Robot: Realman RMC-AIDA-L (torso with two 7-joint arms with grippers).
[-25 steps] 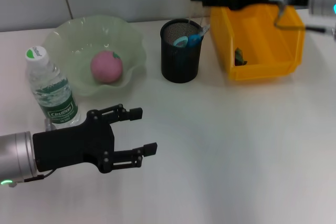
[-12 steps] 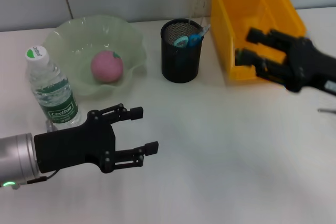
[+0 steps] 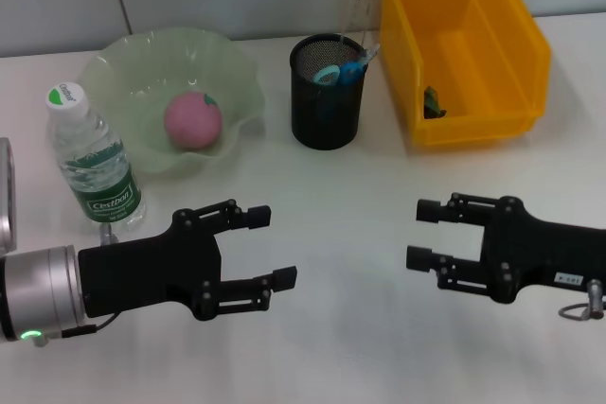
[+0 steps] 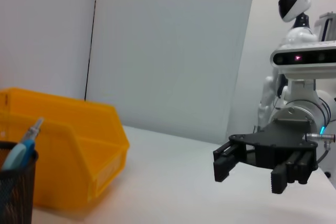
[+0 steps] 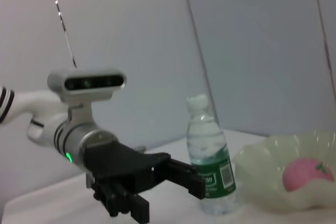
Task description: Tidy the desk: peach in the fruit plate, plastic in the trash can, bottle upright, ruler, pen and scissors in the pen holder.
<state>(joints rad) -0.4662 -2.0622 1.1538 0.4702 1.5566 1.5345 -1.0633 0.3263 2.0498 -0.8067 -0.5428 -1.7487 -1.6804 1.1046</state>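
The pink peach point(image 3: 193, 120) lies in the pale green fruit plate point(image 3: 237, 68). To its left the bottle point(image 3: 92, 163) stands upright with its cap on. The black mesh pen holder point(image 3: 327, 101) holds blue-handled scissors point(image 3: 341, 71) and a thin pale strip that looks like the ruler point(image 3: 354, 8); I cannot pick out the pen. A small green scrap of plastic point(image 3: 433, 101) lies in the yellow trash can point(image 3: 516, 54). Low over the front left of the table, my left gripper point(image 3: 273, 247) is open and empty. My right gripper point(image 3: 421, 234) is open and empty at the front right, facing it.
The left wrist view shows the yellow bin point(image 4: 63, 150), the pen holder point(image 4: 16, 192) and the right gripper point(image 4: 247, 174) beyond. The right wrist view shows the left gripper point(image 5: 170, 199), the bottle point(image 5: 210, 166) and the peach point(image 5: 304, 174). A grey wall stands behind the table.
My right arm has swung from above the yellow bin down to the front right of the table. My left gripper has shifted slightly forward and to the right.
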